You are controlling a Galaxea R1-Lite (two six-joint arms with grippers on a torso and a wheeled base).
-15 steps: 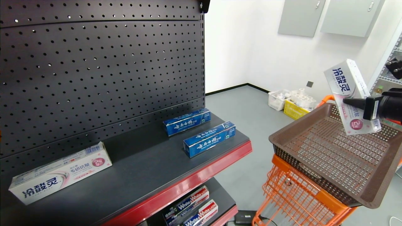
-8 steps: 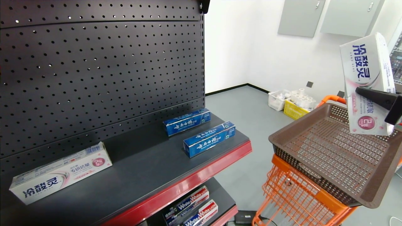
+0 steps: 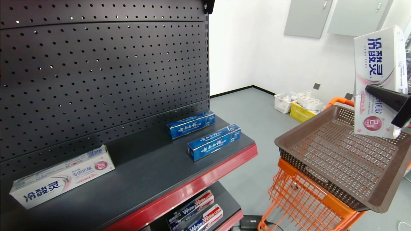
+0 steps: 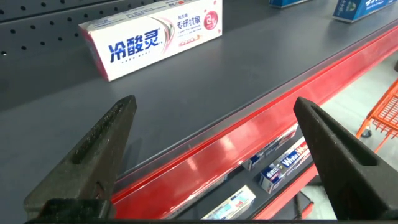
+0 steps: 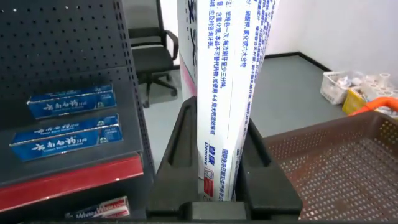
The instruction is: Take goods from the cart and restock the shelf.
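The right gripper [image 5: 221, 127] jaws clamp the upright, blue-lettered white toothpaste box [image 3: 379, 64], seemingly over the basket [image 3: 337, 160]; left gripper [image 4: 214, 104] jaws gape.

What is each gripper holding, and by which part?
The right gripper clamps the white toothpaste box across its lower half, box upright. The left gripper is open, holding nothing.

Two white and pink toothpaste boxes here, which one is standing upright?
The white-and-pink toothpaste box clamped in the right gripper, held on end near the brown perforated basket. The other matching box lies flat on the dark shelf.
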